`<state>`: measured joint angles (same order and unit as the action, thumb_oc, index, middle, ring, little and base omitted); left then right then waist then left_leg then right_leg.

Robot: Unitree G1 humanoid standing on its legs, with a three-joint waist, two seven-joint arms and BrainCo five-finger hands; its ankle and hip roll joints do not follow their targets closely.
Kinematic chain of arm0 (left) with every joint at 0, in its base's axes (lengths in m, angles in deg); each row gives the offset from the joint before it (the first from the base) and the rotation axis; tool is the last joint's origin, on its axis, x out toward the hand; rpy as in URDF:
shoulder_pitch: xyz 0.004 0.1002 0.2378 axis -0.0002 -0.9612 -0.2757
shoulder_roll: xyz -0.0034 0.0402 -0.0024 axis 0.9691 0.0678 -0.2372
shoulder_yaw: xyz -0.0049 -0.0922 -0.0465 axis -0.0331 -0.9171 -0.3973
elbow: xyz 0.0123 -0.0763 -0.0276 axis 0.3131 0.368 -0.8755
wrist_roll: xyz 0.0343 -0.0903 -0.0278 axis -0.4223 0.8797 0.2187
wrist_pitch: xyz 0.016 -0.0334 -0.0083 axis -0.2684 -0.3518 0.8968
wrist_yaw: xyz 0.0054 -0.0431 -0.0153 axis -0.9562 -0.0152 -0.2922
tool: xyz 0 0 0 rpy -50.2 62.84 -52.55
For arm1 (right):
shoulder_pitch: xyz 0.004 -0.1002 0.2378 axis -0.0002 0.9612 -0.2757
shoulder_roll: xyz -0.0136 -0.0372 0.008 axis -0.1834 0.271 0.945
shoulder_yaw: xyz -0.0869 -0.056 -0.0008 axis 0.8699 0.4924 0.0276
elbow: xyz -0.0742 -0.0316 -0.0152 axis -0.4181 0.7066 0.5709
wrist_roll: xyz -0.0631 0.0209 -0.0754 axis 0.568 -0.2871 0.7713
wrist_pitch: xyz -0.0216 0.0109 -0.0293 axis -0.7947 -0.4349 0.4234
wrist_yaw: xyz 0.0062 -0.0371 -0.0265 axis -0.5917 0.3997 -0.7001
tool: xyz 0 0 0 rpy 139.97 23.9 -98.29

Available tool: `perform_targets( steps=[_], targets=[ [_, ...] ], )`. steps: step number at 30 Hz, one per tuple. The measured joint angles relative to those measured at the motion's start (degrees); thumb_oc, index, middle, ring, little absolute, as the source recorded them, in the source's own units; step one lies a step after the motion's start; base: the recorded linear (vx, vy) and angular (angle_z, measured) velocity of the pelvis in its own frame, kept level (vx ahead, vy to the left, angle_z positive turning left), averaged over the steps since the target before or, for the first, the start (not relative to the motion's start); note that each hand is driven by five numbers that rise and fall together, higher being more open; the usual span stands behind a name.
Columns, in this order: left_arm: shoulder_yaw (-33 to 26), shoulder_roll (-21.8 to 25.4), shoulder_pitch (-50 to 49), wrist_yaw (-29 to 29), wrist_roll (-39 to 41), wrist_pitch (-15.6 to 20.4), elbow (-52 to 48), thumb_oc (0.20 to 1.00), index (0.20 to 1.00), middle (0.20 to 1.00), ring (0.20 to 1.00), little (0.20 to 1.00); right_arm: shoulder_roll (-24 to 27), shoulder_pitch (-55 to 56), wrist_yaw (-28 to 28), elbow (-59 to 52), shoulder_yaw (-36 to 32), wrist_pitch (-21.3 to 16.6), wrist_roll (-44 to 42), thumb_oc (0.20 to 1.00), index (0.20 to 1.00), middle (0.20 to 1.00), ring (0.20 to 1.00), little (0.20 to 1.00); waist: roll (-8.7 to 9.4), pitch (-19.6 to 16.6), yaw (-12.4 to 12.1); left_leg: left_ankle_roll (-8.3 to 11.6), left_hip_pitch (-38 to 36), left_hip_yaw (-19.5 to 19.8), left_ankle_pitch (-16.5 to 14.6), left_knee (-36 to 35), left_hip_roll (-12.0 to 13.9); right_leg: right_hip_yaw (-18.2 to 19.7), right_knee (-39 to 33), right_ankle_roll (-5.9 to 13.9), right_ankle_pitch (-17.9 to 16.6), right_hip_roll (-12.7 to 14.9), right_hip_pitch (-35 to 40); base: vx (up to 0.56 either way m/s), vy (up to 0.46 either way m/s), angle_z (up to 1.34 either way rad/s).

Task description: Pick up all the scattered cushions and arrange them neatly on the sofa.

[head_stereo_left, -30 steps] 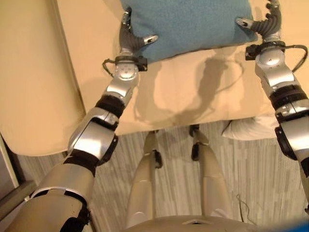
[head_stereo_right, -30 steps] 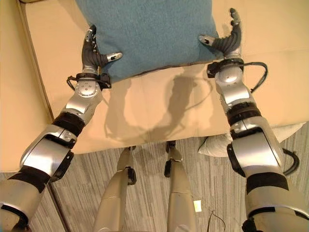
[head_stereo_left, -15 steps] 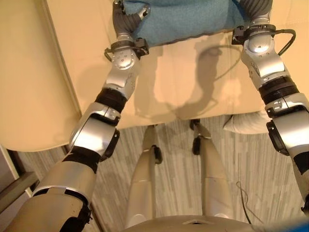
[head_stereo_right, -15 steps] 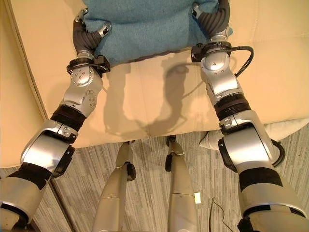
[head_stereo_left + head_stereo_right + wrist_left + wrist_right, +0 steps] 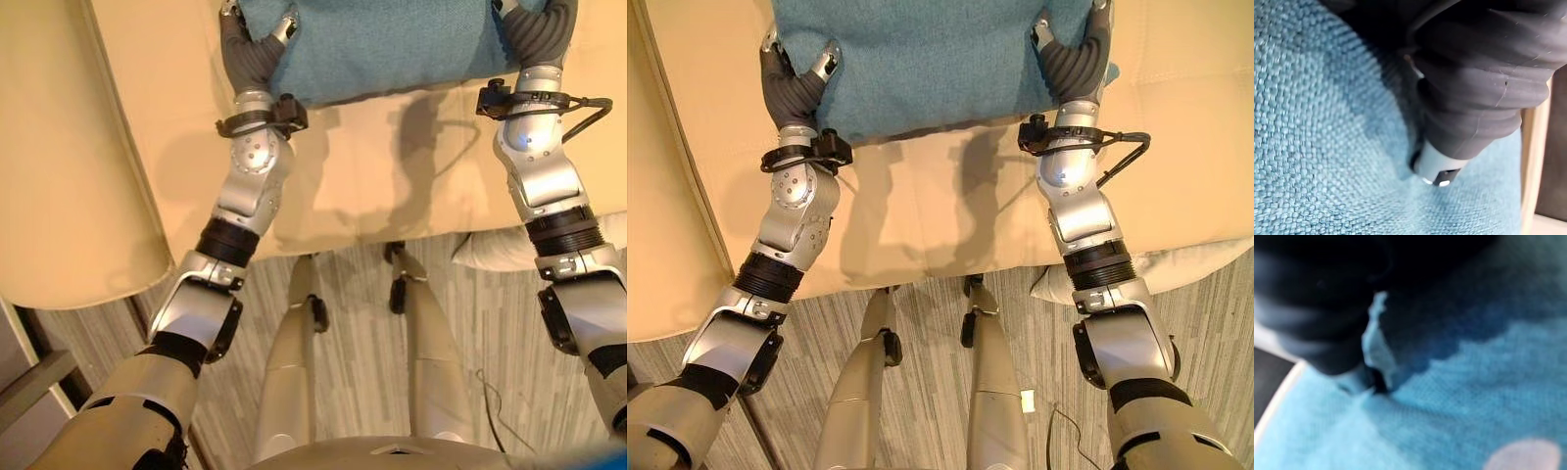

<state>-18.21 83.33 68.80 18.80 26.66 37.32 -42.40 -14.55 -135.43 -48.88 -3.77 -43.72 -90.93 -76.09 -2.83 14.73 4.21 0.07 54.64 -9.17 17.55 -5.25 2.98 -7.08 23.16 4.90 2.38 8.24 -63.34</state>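
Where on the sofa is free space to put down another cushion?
The sofa seat is bare between the blue cushion and the seat's front edge, and also right of the right hand. It is crowded at the cushion, held between the left hand and the right.

Colours and patterns seen
A teal woven cushion (image 5: 931,59), a cream sofa (image 5: 950,215), a white cushion (image 5: 1176,269), grey streaked floor (image 5: 921,411)

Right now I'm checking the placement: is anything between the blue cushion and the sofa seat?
Nothing visible. The blue cushion is over the bare sofa seat, with the left hand and right hand on its sides.
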Motion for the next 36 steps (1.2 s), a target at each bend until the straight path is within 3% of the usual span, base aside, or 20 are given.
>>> perform_targets(
  steps=[5,11,26,36],
  targets=[
    [-1.14,-0.02,0.25,-2.29,-6.05,0.04,-2.35,0.200,0.200,0.200,0.200,0.200,0.38,-0.47,-0.78,-1.30,-0.66,-1.03,4.26,0.200,0.200,0.200,0.200,0.200,0.00,0.00,0.39,0.00,0.11,-0.10,0.00,0.00,0.09,0.02,-0.04,0.00,0.00,-0.06,-0.18,0.00,0.000,0.00],
    [-1.21,0.48,3.42,-4.06,-7.07,0.12,-2.41,0.200,0.200,0.200,0.200,0.200,0.76,-3.26,-2.20,-1.29,-1.22,-1.68,6.48,0.200,0.200,0.200,0.200,0.200,-0.02,0.01,0.13,0.01,0.68,-0.15,0.00,0.00,0.11,0.03,-0.22,-0.01,0.01,-0.07,-0.76,0.00,0.000,0.00],
    [-0.91,6.28,17.30,-9.86,-13.33,1.73,-2.17,0.200,0.200,0.200,0.200,0.200,5.46,-18.96,-7.63,1.22,0.19,-1.68,12.07,0.200,0.200,0.200,0.200,0.200,-0.04,0.02,-0.89,0.53,1.66,0.20,0.41,0.02,0.13,-0.14,-0.38,-0.03,-0.01,-0.01,-1.53,0.00,0.001,0.00],
    [5.09,11.16,28.37,-11.95,-13.42,2.41,14.01,0.200,0.200,0.200,0.200,0.200,5.92,-28.47,-9.45,16.87,8.52,-1.74,11.06,0.200,0.200,0.200,0.200,0.200,-0.05,0.02,-1.56,0.85,1.84,0.45,0.67,0.02,0.47,-0.72,-0.69,-0.06,-0.04,-0.23,-1.43,0.00,0.000,0.00]
  ],
)
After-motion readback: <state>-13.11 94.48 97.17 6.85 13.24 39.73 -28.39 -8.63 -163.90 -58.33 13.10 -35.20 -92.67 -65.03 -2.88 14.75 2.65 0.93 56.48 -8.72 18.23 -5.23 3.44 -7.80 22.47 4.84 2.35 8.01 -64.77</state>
